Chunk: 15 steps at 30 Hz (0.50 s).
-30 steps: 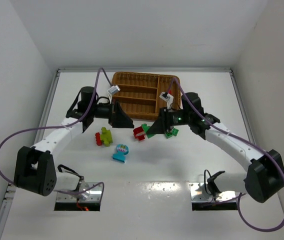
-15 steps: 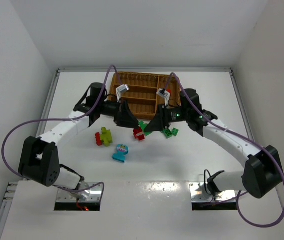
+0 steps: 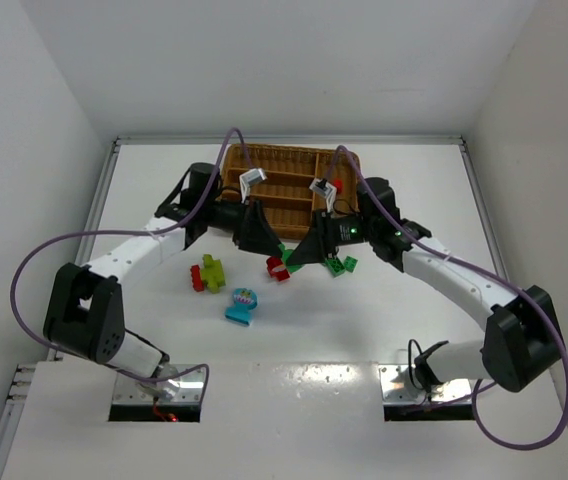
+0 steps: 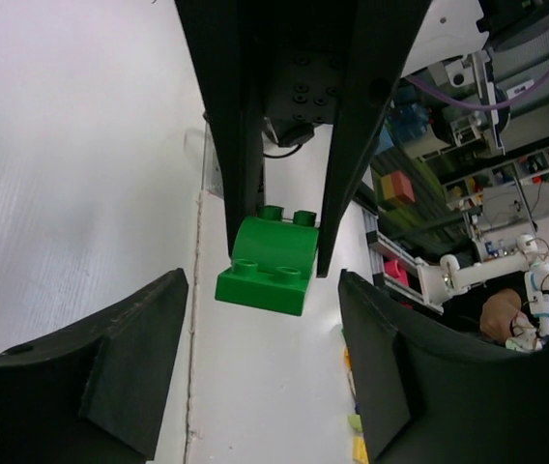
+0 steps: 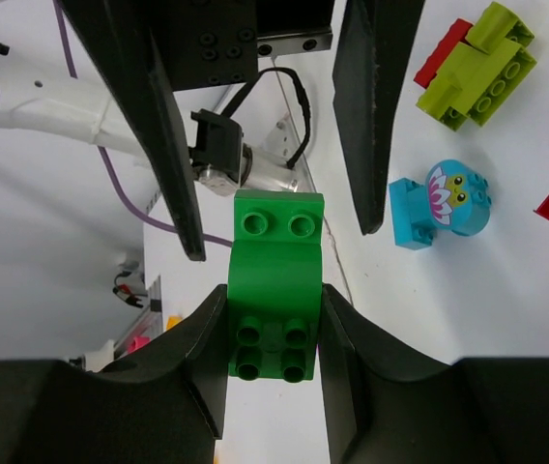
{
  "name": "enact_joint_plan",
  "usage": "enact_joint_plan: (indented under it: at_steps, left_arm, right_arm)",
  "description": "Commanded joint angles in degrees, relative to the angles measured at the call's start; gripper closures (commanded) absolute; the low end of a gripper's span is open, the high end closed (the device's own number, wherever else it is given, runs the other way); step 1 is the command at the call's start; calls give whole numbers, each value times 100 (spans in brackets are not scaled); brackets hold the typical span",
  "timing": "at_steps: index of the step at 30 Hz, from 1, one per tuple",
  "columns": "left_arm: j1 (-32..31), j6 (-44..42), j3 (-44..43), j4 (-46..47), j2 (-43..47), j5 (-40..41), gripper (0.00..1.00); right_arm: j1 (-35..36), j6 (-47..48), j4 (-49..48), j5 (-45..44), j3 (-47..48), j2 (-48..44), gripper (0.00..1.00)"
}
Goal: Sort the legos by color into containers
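My right gripper is shut on a green lego, held above the table in front of the wicker tray. The left gripper faces it head-on. Its fingers stand on either side of the brick's far end with a gap on both sides, so it is open. From above, both grippers meet at the green lego. On the table lie a red lego, green legos, a lime-yellow and red stack and a light blue piece with a face.
The tray's compartments lie just behind both grippers, and a red piece shows at the tray's right end. Purple cables loop out from both arms. White walls enclose the table on three sides.
The left arm has swung right to meet the right gripper, and its fingers have narrowed around the green lego. The right gripper has shifted slightly left, still holding the lego.
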State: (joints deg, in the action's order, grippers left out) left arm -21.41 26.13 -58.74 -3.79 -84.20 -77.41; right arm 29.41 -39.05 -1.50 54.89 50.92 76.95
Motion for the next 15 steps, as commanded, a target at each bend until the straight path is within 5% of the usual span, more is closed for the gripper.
enact_joint_plan:
  at_steps: [1,7,15]
  left_arm:
    - [-48,-134,-313,151,18,-231,32]
    - [-48,-134,-313,151,18,-231,57]
    - [-48,-134,-313,98,71,-126,63]
  right_arm:
    - [82,11,-325,206,305,66,72]
    - [83,-94,-378,206,244,119,72]
    - [30,-279,-668,-5,32,-39,73]
